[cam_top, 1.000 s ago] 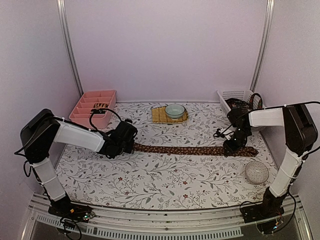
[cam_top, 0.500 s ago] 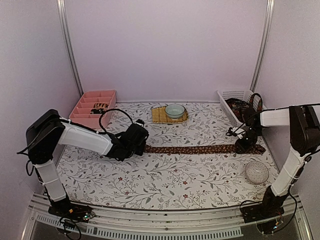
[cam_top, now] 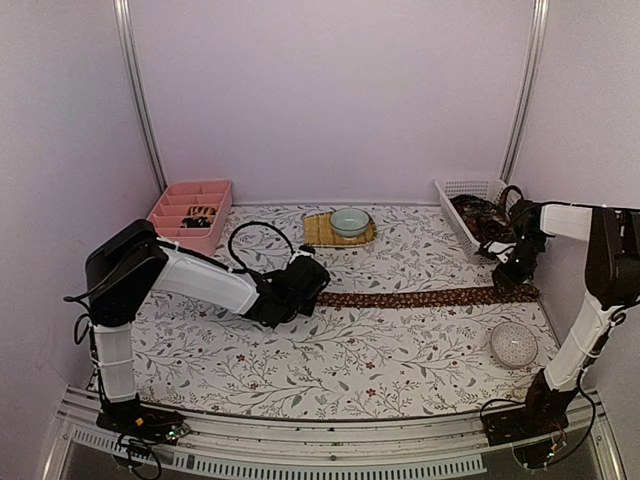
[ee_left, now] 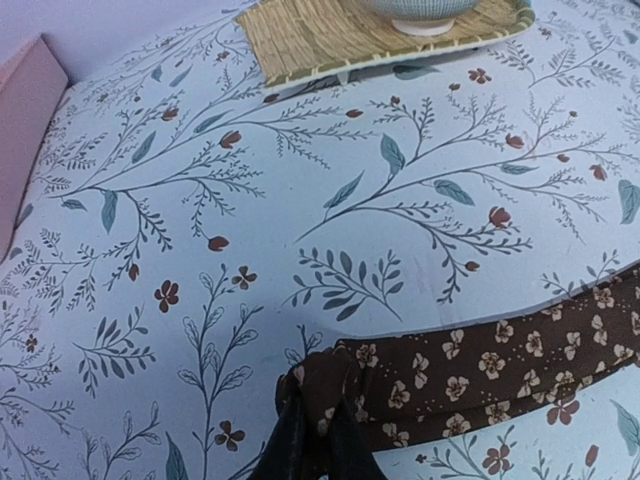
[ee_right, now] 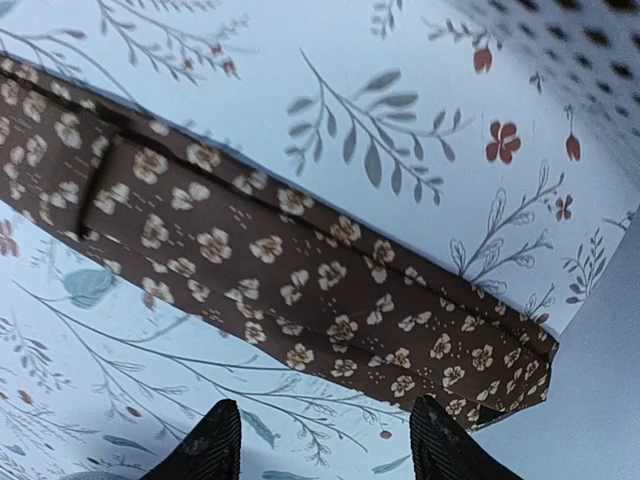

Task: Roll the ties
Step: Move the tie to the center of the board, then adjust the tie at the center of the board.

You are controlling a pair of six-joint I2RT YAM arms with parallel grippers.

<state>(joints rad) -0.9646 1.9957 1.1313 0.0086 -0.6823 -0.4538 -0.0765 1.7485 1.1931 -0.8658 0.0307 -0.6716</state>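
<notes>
brown floral tie (cam_top: 420, 298) stretched flat

Top cam looks down from high at the near edge over the whole table (cam_top: 340, 360); both wrist cams sit close above it, each seeing one end of the tie (cam_top: 420, 298).

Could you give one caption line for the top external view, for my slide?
Left pincer grips one end of the flat brown tie; right pincer stands open over the other end.

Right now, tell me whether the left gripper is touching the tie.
Touching. The left wrist view shows the left gripper shut on the tie, with the fabric's end bunched between the fingertips.
</notes>
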